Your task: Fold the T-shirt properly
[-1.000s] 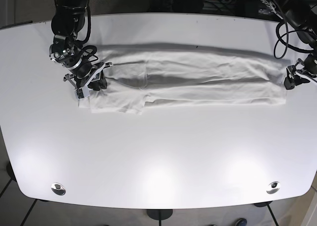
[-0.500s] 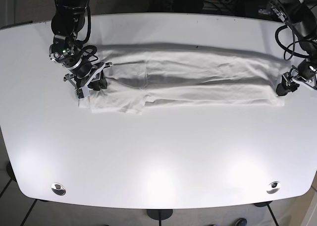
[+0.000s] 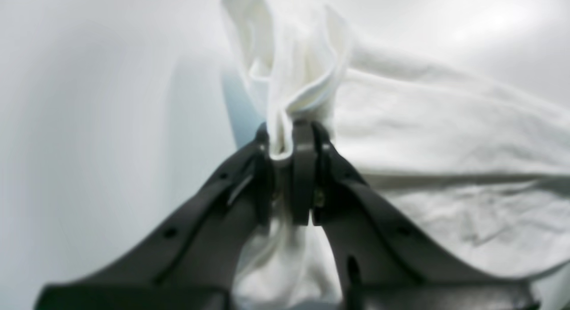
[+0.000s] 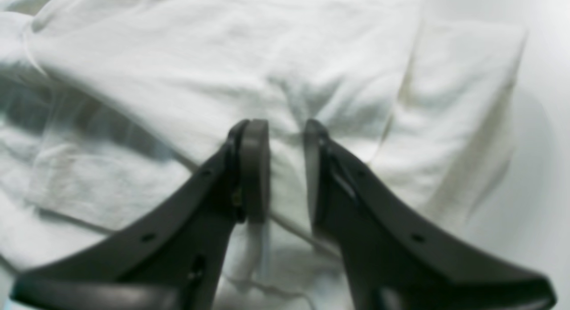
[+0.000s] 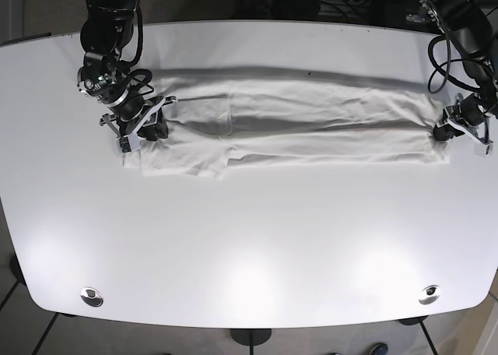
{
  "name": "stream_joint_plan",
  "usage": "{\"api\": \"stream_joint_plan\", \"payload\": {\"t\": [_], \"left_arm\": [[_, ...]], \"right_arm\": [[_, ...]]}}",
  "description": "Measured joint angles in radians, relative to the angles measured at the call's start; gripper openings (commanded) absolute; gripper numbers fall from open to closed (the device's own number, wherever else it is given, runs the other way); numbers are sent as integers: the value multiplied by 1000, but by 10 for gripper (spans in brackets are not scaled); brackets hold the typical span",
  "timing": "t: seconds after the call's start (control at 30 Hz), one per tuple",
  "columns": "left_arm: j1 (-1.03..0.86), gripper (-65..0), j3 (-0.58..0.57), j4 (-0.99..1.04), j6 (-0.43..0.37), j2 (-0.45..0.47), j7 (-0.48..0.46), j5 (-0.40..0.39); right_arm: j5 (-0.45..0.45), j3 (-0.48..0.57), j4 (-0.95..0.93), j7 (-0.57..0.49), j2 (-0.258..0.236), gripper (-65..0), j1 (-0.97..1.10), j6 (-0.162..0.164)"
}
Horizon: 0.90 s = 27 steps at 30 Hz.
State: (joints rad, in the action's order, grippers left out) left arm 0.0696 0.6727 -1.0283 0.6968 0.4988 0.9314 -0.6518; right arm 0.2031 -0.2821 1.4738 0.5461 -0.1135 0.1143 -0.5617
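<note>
The white T-shirt [image 5: 311, 121] lies as a long band folded lengthwise across the far half of the white table [image 5: 249, 238]. At its right end, my left gripper [image 5: 446, 132] is shut on the hem. In the left wrist view, a bunched fold of the T-shirt [image 3: 307, 78] rises from between that gripper's [image 3: 287, 143] fingertips. At the shirt's left end, my right gripper [image 5: 146, 129] rests on the cloth. In the right wrist view, its fingers [image 4: 256, 167] stand a small gap apart over the flat T-shirt [image 4: 338, 65], gripping nothing that I can see.
Two metal discs [image 5: 92, 296] [image 5: 429, 294] sit near the table's front edge. Black cables [image 5: 451, 55] hang over the back right corner. The table's rounded right edge lies close to the shirt's right end.
My left gripper moved in from beside the shirt's right end onto the hem and back slightly. The right gripper has hardly moved.
</note>
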Motion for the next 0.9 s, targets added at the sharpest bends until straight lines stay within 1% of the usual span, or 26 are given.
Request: {"api": "stream_joint_plan", "payload": {"t": [0.07, 0.1, 0.13, 0.2, 0.3, 0.37, 0.47, 0.57, 0.6, 0.67, 0.73, 0.8, 0.9], "left_arm": [[-48, -621, 43, -158, -2, -49, 3, 2], [-69, -621, 43, -228, -3, -74, 19, 5], [-95, -621, 36, -329, -3, -109, 65, 7], [-120, -621, 37, -462, -2, -165, 111, 8], [-135, -621, 32, -609, -3, -281, 184, 7], [-139, -619, 2, -673, -1, -348, 223, 8], [-138, -618, -92, -710, 0, -425, 227, 11], [-123, -617, -186, -711, 0, -491, 219, 13], [-109, -617, -224, -711, -1, -497, 184, 18], [-92, -617, -276, -710, -16, -499, 159, 11], [-90, -615, -304, -678, -27, -499, 153, 3], [-74, -611, -314, -648, -30, -500, 172, 18], [-48, -538, -356, -623, -31, -492, 163, 18]], "right_arm": [[3, 0, 0, 0, 0, -512, 0, 0], [3, 0, 0, -1, 0, -512, 0, 0], [3, 0, 0, 0, 0, -512, 0, 0], [3, 0, 0, 0, 0, -512, 0, -1], [3, 1, 0, -1, 0, -512, 2, 0], [4, 1, 0, -1, 0, -512, 2, -1], [3, 1, 0, 0, 3, -512, 2, 0], [2, -2, 3, -3, 19, -512, 2, 1], [-1, -1, 3, -3, 22, -512, 2, 1], [0, -1, 3, -3, 22, -512, 2, 0], [0, -1, 3, -3, 23, -512, 2, 1], [0, -1, 3, -3, 23, -512, 3, 0], [-1, -1, 3, -3, 23, -512, 3, 1]]}}
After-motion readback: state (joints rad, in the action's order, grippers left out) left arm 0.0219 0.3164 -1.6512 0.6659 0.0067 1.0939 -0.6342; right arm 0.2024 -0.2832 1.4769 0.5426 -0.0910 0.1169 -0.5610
